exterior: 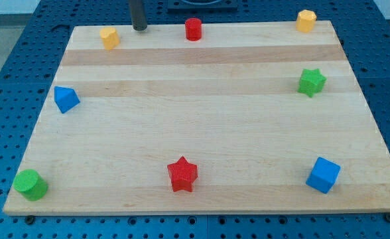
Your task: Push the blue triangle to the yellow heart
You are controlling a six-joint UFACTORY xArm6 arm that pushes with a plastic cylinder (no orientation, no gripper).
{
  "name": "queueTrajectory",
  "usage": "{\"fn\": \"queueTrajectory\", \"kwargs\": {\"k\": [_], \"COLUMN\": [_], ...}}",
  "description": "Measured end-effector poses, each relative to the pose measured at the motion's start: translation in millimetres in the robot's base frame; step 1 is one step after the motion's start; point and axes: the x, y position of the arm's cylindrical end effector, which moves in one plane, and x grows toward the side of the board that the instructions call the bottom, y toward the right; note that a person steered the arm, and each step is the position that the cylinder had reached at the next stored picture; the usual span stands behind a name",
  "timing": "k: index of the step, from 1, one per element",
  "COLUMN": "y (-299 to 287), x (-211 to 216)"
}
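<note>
The blue triangle [65, 99] lies near the left edge of the wooden board [208, 126], about halfway up. The yellow heart [109, 37] sits near the top edge, up and to the right of the triangle, well apart from it. My tip [139, 28] rests at the board's top edge, just to the right of the yellow heart and left of a red cylinder [193, 29]. The tip touches no block and is far from the blue triangle.
A second yellow block [306, 20] sits at the top right corner. A green star [311, 81] is at the right. A red star [182, 174] is at the bottom centre, a blue cube [323, 174] at the bottom right, a green cylinder [30, 184] at the bottom left.
</note>
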Motion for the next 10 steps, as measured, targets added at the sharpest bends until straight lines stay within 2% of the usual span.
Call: {"fn": "queueTrajectory", "kwargs": {"k": [1, 2, 4, 6, 7, 9, 10], "y": [-47.9, -60.0, -5.1, 47.5, 47.0, -55.8, -67.8], "x": [-0.1, 18.3, 102.1, 126.1, 181.6, 242.9, 274.4]}}
